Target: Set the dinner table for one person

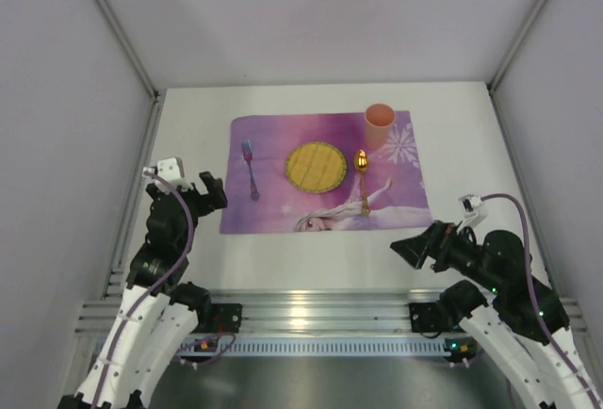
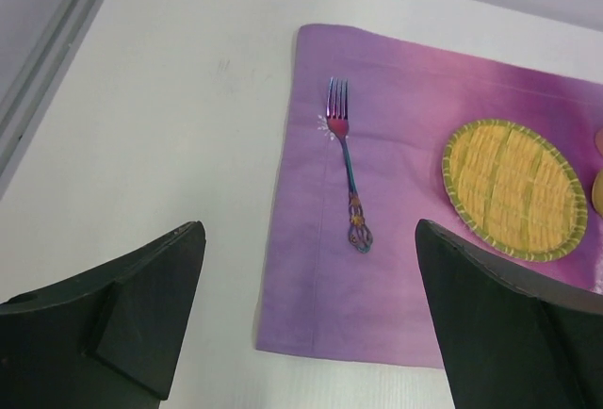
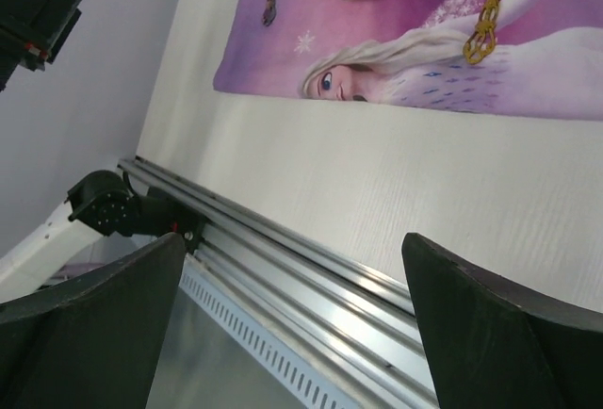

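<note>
White table [image 1: 188,126] is laid with a placemat [image 1: 273,211]; the thin, stiff, likely slippery fork [image 2: 349,173] is best pinched mid-handle; left fingers [image 2: 141,305] and right fingers [image 3: 490,324] are held wide, empty.

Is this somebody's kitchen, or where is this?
Probably a robot lab booth, not a kitchen: plain white wall panels box in the white matte tabletop, and a black left arm and right arm are bolted by its ribbed aluminium rail.

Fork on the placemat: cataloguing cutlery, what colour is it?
The fork is iridescent purple-blue; left wrist view shows it best.
</note>
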Controlling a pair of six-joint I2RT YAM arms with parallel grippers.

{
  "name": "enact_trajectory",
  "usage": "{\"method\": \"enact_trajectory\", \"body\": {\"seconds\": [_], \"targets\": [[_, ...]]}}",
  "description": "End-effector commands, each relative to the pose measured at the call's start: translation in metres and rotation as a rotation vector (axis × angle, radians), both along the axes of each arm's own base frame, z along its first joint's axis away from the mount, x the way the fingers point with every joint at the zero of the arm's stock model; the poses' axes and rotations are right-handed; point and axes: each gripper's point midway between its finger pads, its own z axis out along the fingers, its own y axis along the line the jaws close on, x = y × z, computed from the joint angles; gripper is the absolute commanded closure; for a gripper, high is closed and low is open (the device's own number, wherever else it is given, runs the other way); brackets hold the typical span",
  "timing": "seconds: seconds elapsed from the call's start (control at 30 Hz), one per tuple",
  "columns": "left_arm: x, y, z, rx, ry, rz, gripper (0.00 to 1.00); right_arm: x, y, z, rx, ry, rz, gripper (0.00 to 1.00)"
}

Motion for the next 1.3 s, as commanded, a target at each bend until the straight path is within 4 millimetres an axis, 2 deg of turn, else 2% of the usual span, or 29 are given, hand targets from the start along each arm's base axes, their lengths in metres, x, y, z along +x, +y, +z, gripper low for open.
{"method": "enact_trajectory", "body": {"seconds": [0.0, 0.13, 0.17, 0.2, 0.23, 0.27, 0.3, 0.33, 0.4, 0.47, 0.5, 0.53, 0.6, 0.63, 0.67, 0.7, 0.73, 0.77, 0.8, 0.83, 0.87, 0.9, 0.93, 0.97, 1.0, 1.03, 1.17, 1.2, 1.27], "targets": [[0.005, -0.001, -0.021, 0.03, 0.015, -0.006, 0.01, -0.014, -0.01, 0.001, 0.017, 0.035, -0.032, 0.0], [0.027, 0.011, -0.03, 0.113, -0.057, 0.062, 0.02, -0.014, -0.028, 0.001, -0.005, 0.053, -0.134, 0.0], [0.037, 0.016, -0.02, 0.128, -0.143, 0.095, 0.01, -0.014, -0.032, -0.003, -0.015, 0.073, -0.156, 0.0], [0.041, 0.025, -0.021, 0.151, -0.154, 0.149, 0.01, -0.01, -0.037, -0.005, -0.03, 0.082, -0.193, 0.0], [0.051, 0.025, -0.032, 0.181, -0.134, 0.151, 0.01, -0.009, -0.04, -0.009, -0.045, 0.097, -0.213, 0.0], [0.06, 0.024, -0.024, 0.183, -0.17, 0.149, 0.02, -0.008, -0.042, -0.016, -0.068, 0.141, -0.233, 0.0], [0.069, 0.021, -0.026, 0.182, -0.158, 0.12, 0.02, -0.008, -0.042, -0.019, -0.082, 0.167, -0.24, 0.0], [0.08, 0.018, -0.039, 0.187, -0.11, 0.105, 0.01, -0.007, -0.042, -0.018, -0.103, 0.179, -0.236, 0.0], [0.099, 0.014, -0.041, 0.193, -0.13, 0.093, 0.01, -0.008, -0.043, -0.021, -0.124, 0.192, -0.23, 0.0], [0.107, 0.015, -0.052, 0.237, -0.122, 0.09, 0.01, -0.009, -0.044, -0.021, -0.13, 0.189, -0.23, 0.0], [0.111, 0.019, -0.069, 0.256, -0.075, 0.1, 0.01, -0.01, -0.044, -0.02, -0.131, 0.187, -0.227, 0.0], [0.113, 0.02, -0.075, 0.262, -0.059, 0.098, 0.01, -0.01, -0.044, -0.014, -0.137, 0.169, -0.217, 0.0], [0.108, 0.032, -0.101, 0.263, -0.026, 0.095, 0.01, -0.01, -0.045, -0.009, -0.146, 0.156, -0.207, 0.0], [0.11, 0.031, -0.085, 0.221, -0.135, 0.083, 0.01, -0.009, -0.046, -0.007, -0.157, 0.148, -0.205, 0.0], [0.104, 0.047, -0.098, 0.154, -0.12, 0.114, 0.01, -0.009, -0.046, -0.006, -0.161, 0.148, -0.204, 0.0], [0.104, 0.049, -0.104, 0.129, -0.125, 0.105, 0.01, -0.009, -0.045, -0.005, -0.163, 0.148, -0.201, 0.0], [0.107, 0.046, -0.1, 0.12, -0.154, 0.088, 0.01, -0.008, -0.045, -0.004, -0.172, 0.147, -0.195, 0.0], [0.107, 0.054, -0.115, 0.123, -0.124, 0.104, 0.01, -0.008, -0.045, -0.002, -0.175, 0.147, -0.194, 0.0], [0.108, 0.054, -0.121, 0.12, -0.119, 0.092, 0.01, -0.006, -0.044, -0.002, -0.18, 0.148, -0.191, 0.0], [0.108, 0.051, -0.118, 0.125, -0.157, 0.073, 0.01, -0.005, -0.044, -0.003, -0.196, 0.156, -0.189, 0.0], [0.107, 0.05, -0.135, 0.12, -0.129, 0.066, 0.02, -0.003, -0.044, -0.004, -0.207, 0.159, -0.189, 0.0], [0.109, 0.049, -0.14, 0.124, -0.12, 0.06, 0.03, -0.001, -0.043, -0.003, -0.221, 0.168, -0.185, 0.0], [0.117, 0.048, -0.133, 0.128, -0.154, 0.056, 0.03, 0.0, -0.043, -0.003, -0.234, 0.172, -0.181, 0.0], [0.122, 0.051, -0.135, 0.142, -0.151, 0.063, 0.02, 0.002, -0.042, -0.002, -0.241, 0.174, -0.178, 0.0], [0.124, 0.049, -0.148, 0.138, -0.089, 0.052, 0.01, 0.007, -0.044, 0.001, -0.264, 0.173, -0.195, 0.0], [0.135, 0.046, -0.145, 0.134, -0.067, 0.031, 0.02, 0.01, -0.044, 0.005, -0.276, 0.159, -0.194, 0.0], [0.129, 0.045, -0.149, 0.152, -0.071, 0.025, 0.03, 0.024, -0.042, 0.035, -0.299, 0.095, -0.182, 0.0], [0.129, 0.044, -0.149, 0.147, -0.067, 0.024, 0.01, 0.026, -0.04, 0.05, -0.298, 0.074, -0.173, 0.0], [0.129, 0.044, -0.149, 0.146, -0.066, 0.024, 0.02, 0.021, -0.039, 0.056, -0.333, 0.059, -0.119, 0.0]]}}
